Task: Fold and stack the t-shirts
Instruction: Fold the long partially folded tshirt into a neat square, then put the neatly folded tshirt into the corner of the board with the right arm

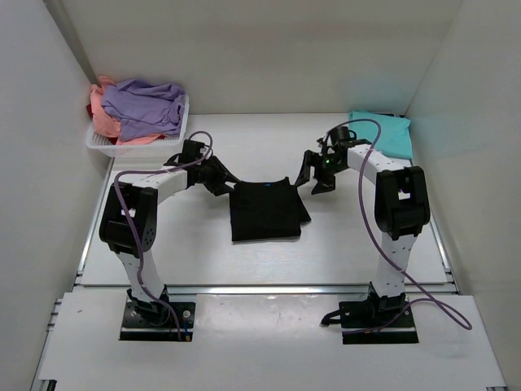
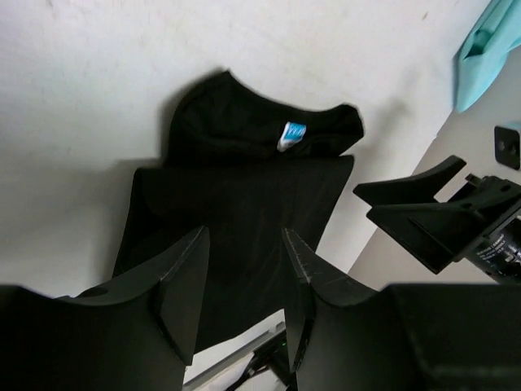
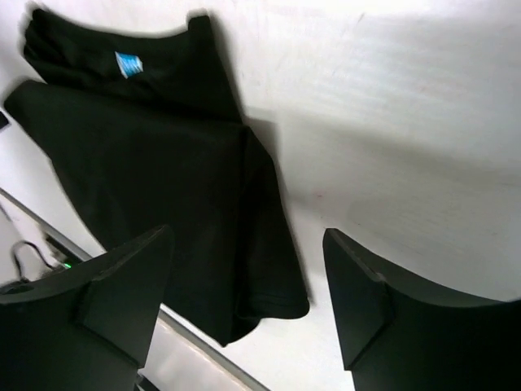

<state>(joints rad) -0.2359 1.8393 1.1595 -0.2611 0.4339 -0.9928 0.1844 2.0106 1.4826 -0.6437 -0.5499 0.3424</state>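
Five t-shirts in all. One black t-shirt (image 1: 264, 210) folded flat near the middle of the table (image 1: 260, 138). One teal t-shirt (image 1: 383, 130) folded at the far right corner. Three more heaped in the single white mesh basket (image 1: 98, 143) at the far left corner: lavender t-shirt (image 1: 146, 106) on top, salmon-pink t-shirt (image 1: 102, 116) beneath and to the left, only a sliver of red t-shirt (image 1: 91, 108) showing at the left rim. Two grippers, one on each arm.

Left gripper (image 1: 224, 181) just beside the black tee's far left corner, jaws apart, nothing between them. From the left wrist, fingers (image 2: 183, 281) over the cloth's left edge, not pinching it. Right gripper (image 1: 313, 175) just beside the far right corner, jaws spread wider, likewise empty. From the right wrist, one finger (image 3: 134, 277) above the cloth and the other over bare table past the tee's right edge. Black tee thus between the two grippers, released by both.

Neck of the black tee toward the far edge, with one small blue label (image 1: 268, 184) at the collar; hem toward the near edge. Neck-to-hem line running far to near, roughly square with the table edges. Outline close to square from above, so hard to say which way is longer. Right side slightly flared, a fold of cloth sticking out toward the right edge.
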